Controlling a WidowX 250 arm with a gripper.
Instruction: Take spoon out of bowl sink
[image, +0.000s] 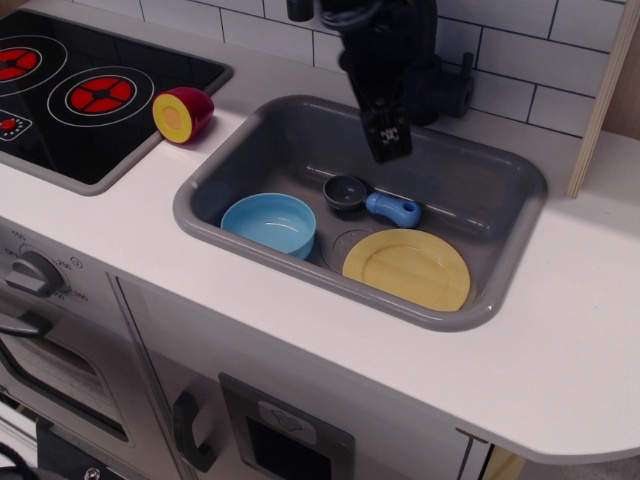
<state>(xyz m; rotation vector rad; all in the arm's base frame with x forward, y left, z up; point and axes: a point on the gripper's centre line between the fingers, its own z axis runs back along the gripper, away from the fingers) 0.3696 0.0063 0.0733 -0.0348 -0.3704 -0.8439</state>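
Note:
The spoon (372, 201) lies on the floor of the grey sink (250, 135), its dark scoop to the left and its blue handle to the right. It is outside the light blue bowl (268, 224), which stands empty at the sink's front left. My gripper (386, 141) hangs above the sink's back middle, well above the spoon and apart from it. It holds nothing, but I cannot tell the jaw state.
A yellow plate (407, 268) lies in the sink's front right, next to the spoon handle. A red and yellow cut fruit toy (182, 113) stands on the counter between the stove (90, 90) and the sink. The black faucet (450, 85) is behind the gripper.

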